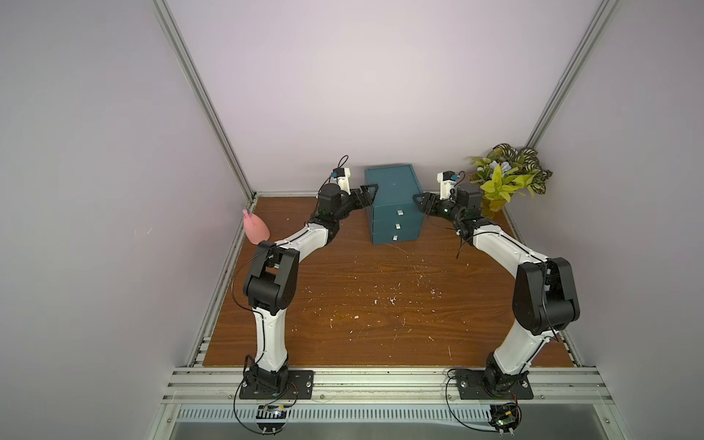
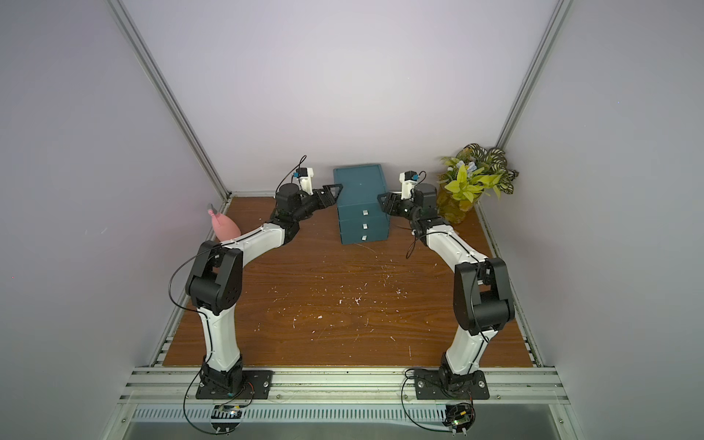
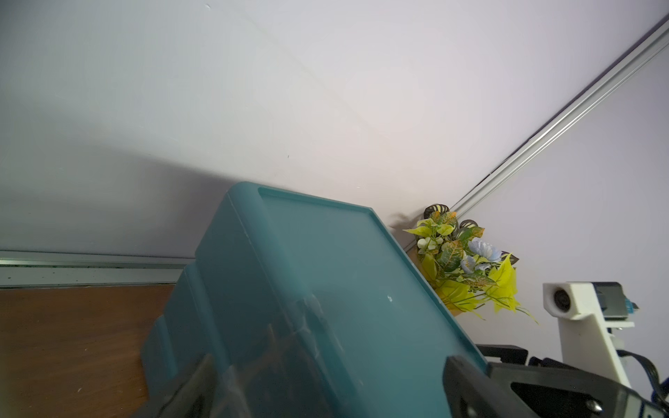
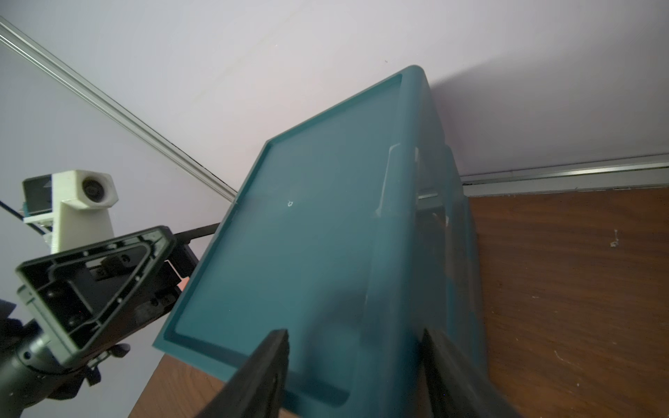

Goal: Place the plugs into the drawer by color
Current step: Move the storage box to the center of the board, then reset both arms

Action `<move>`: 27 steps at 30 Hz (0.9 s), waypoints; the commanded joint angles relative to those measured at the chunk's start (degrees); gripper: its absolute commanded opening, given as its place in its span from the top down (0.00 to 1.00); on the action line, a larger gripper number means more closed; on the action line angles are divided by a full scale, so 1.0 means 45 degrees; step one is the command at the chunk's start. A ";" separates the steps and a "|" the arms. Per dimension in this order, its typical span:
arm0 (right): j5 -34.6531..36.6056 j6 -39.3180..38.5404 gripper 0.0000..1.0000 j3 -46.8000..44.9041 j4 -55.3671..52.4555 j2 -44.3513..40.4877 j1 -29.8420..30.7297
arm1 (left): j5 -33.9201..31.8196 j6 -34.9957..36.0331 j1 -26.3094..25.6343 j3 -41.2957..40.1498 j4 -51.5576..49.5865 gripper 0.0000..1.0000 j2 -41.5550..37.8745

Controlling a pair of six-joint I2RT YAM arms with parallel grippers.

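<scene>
Brown wood-grain table (image 1: 381, 304), flecked with white scratches, carries everything. At its 12 o'clock, close to the back wall, stands the dark teal drawer cabinet (image 1: 392, 190), upright, with all three drawers pushed in. At about 2 o'clock, in the back corner, sits a leafy yellow-green plant (image 1: 506, 179). A pink bottle-shaped thing (image 1: 256, 228) stands at the table's 10 o'clock edge, partly hidden by the left arm.

In both top views the left gripper (image 1: 368, 190) is at the cabinet's 9 o'clock side, level with its top, and the right gripper (image 1: 419, 200) is at its 3 o'clock side. In the left wrist view the fingers (image 3: 467, 383) are spread wide, with the cabinet's top edge between them. The right wrist view shows its fingers (image 4: 268, 369) likewise parted around the opposite top edge. I cannot tell whether any pad presses on the plastic.

Three small white tab handles (image 1: 397, 225) run down the cabinet's 6 o'clock face, one on each drawer.
</scene>
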 commanded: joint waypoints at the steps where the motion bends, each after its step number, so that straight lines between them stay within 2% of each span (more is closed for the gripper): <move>1: -0.0850 0.0239 0.36 -0.0190 0.0707 -0.0995 0.0475 | 0.0186 0.0199 -0.0040 0.0382 -0.0128 0.06 0.0050; 11: -0.0400 -0.0079 0.37 -0.0531 0.0505 -0.1357 0.0740 | -0.0030 0.0525 -0.0040 0.0267 -0.0424 0.06 -0.0319; 13: 0.0454 -0.0895 0.36 -0.0532 -0.0158 -0.1754 0.0721 | -0.0301 0.0974 -0.0040 0.0115 -0.0926 0.08 -0.0684; 15: 0.2278 -0.1914 0.33 -0.1055 -0.0791 -0.2631 0.0786 | -0.1209 0.2024 -0.0092 -0.0370 -0.1973 0.10 -0.1563; 18: 0.5311 -0.3013 0.22 -0.4311 0.0757 -0.4841 0.1003 | -0.4083 0.4286 -0.0293 -0.2984 -0.2218 0.04 -0.4201; 19: 0.5397 -0.3362 0.22 -0.5679 0.2081 -0.5432 0.0948 | -0.4736 0.4627 -0.0294 -0.4122 -0.1713 0.00 -0.5123; 21: 0.5750 -0.4493 0.15 -0.8742 0.5919 -0.6641 0.1277 | -0.6740 0.5546 -0.0313 -0.6577 -0.0752 0.01 -0.7117; 23: 0.7244 -0.5868 0.14 -1.0678 0.7700 -0.7607 0.1888 | -0.6908 0.7326 -0.0313 -0.8331 -0.0415 0.01 -0.8722; 25: 0.8704 -0.7082 0.13 -1.1951 0.8113 -0.8176 0.2167 | -0.8003 0.7989 -0.0304 -0.9911 -0.0455 0.00 -0.9861; 27: 1.0274 -0.7608 0.12 -1.3045 0.8028 -0.8581 0.2166 | -0.9452 0.7911 -0.0232 -1.1280 -0.0661 0.01 -1.0892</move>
